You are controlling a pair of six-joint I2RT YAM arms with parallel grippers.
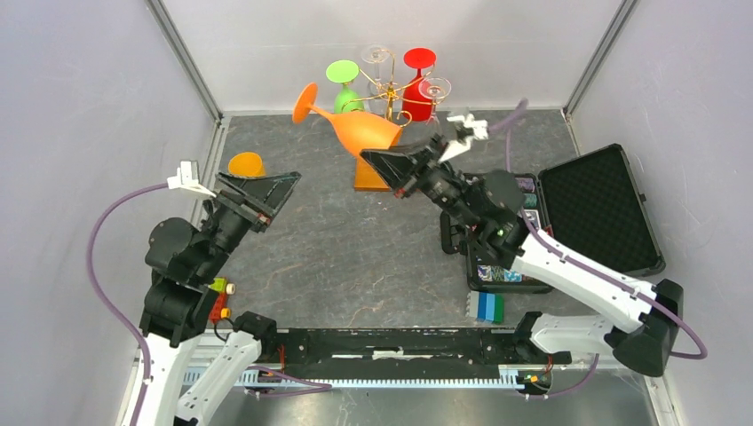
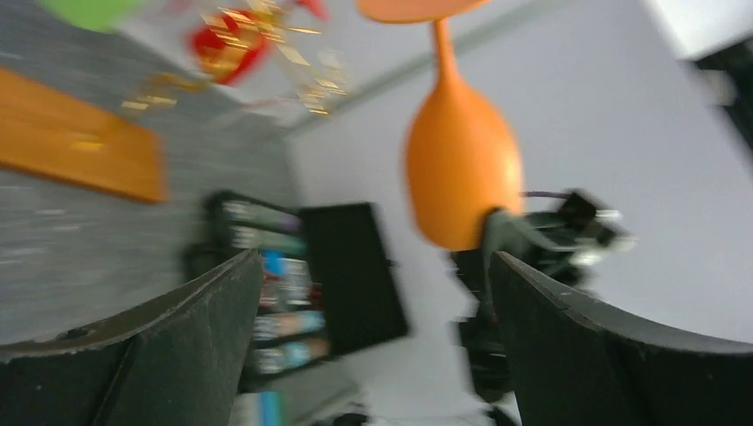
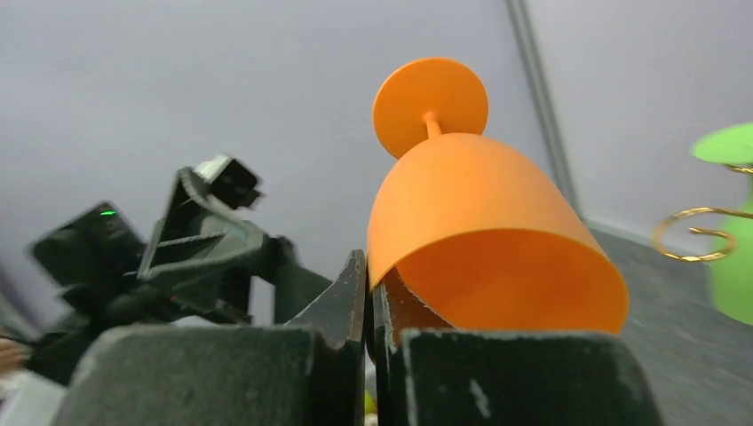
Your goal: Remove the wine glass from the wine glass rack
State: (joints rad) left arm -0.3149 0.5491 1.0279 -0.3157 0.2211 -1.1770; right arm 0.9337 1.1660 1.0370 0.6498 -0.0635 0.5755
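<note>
The right gripper [image 3: 370, 288] is clamped on the thin rim of the orange wine glass [image 3: 479, 222], just beside the rack [image 1: 391, 93]. The glass looks light and slick, so a grip on the stem would probably be steadier. The left gripper [image 1: 259, 188] gapes empty.

The grey stone-patterned worktop [image 1: 355, 248] lies in front of me. On my right a black case [image 1: 604, 209] is open, its foam-lined lid laid flat towards the wall, and colourful packs [image 1: 499, 273] show in its near half. Just in front of the case is a blue and green block [image 1: 489, 306]. On my left, near the back corner, is an orange cup [image 1: 246, 164]. Closer to me on that side are small red and yellow blocks [image 1: 218, 302]. At the far edge a green glass [image 1: 344, 84] and a red glass [image 1: 417, 84] are foot-up.
</note>
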